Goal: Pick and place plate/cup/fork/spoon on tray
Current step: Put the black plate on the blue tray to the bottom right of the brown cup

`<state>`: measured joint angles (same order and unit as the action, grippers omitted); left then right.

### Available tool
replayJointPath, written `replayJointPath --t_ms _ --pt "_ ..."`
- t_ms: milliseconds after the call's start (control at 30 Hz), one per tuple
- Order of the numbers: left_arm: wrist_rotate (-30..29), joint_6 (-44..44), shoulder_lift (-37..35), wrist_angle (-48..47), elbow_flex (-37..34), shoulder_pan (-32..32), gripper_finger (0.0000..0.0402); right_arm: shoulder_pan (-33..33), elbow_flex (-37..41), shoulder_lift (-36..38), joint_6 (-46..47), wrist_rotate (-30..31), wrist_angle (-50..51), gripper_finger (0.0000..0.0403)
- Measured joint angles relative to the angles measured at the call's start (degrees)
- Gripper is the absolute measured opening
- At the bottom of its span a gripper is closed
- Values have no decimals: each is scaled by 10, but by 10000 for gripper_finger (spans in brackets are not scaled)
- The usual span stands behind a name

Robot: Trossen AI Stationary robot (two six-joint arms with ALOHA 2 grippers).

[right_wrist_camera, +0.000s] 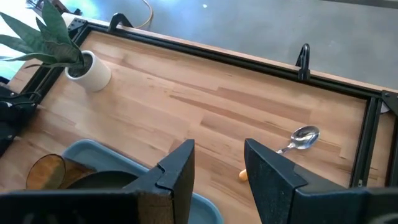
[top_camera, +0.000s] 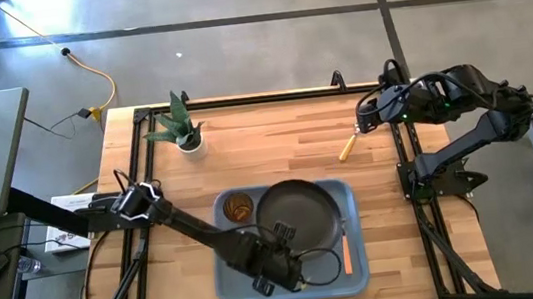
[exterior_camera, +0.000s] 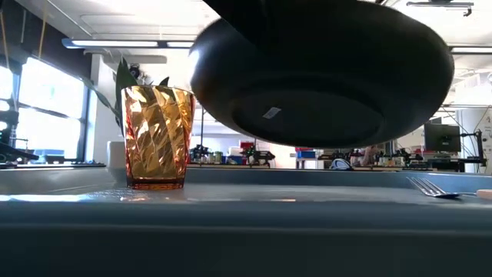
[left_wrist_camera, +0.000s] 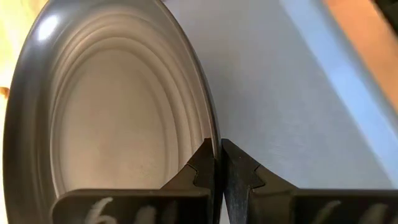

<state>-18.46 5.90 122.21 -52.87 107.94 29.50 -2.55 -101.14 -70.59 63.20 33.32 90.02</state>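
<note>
The left gripper (left_wrist_camera: 217, 163) was clamped on the rim of the plate (top_camera: 299, 216), holding it tilted and lifted above the tray (top_camera: 356, 272) (the low view showed its dark underside clear of the tray floor). Just beyond the plate from that gripper, the cup (top_camera: 238, 208) stood upright in a tray corner. The fork (top_camera: 346, 255) lay in the tray beside the plate. The right gripper (right_wrist_camera: 217, 165), fingers apart and empty, hung above the wooden table (top_camera: 275, 138), with the spoon (right_wrist_camera: 301, 138) lying ahead of it.
</note>
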Motion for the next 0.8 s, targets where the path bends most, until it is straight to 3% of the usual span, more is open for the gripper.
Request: replayJointPath --t_ms 800 --pt "15 -110 10 -3 -4 78 3 -38 0 0 13 -34 0 131"
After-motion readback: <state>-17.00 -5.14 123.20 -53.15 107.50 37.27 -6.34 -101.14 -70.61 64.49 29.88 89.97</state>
